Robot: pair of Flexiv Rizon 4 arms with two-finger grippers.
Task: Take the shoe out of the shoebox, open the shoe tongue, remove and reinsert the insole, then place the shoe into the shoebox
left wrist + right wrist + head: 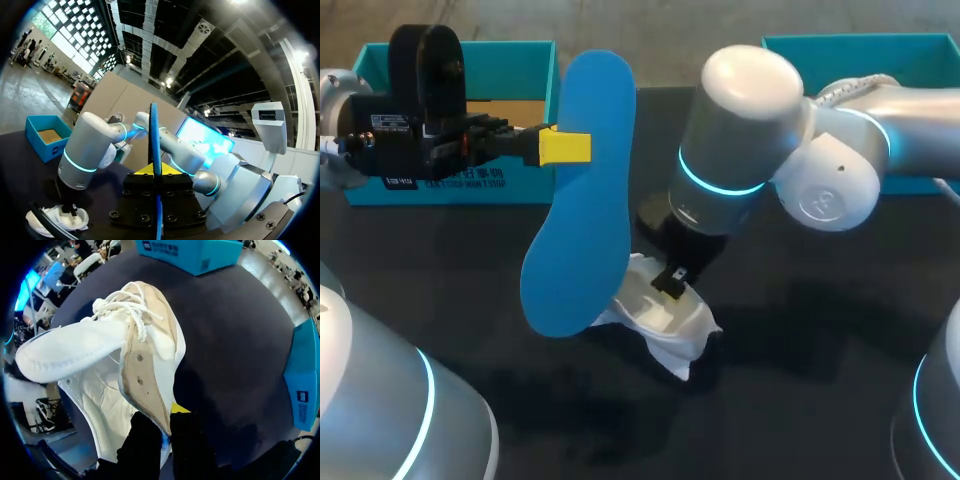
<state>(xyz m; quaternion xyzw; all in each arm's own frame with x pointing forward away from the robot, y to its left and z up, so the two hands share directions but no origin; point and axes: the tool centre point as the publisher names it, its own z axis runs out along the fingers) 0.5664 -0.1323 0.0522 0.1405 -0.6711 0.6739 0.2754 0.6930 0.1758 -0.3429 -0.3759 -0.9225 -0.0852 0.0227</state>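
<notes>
The left pincer [565, 147] is clamped on the blue insole [582, 190], holding it upright above the tabletop [800, 340], its broad end just left of the white shoe [665, 318]; the shoebox [510, 70] sits far left. The right pincer [670, 283] pinches the shoe's side wall, tongue [65, 352] folded out. Reinserting likely goes best broad end first, at a shallow angle, with the opening held wide.

Dark table [820, 345], white shoe [670, 322], teal shoebox [525, 190]

right arm [740, 120]: silver-grey, cyan ring | left end effector [565, 147]: black body, screws, yellow tips
</notes>
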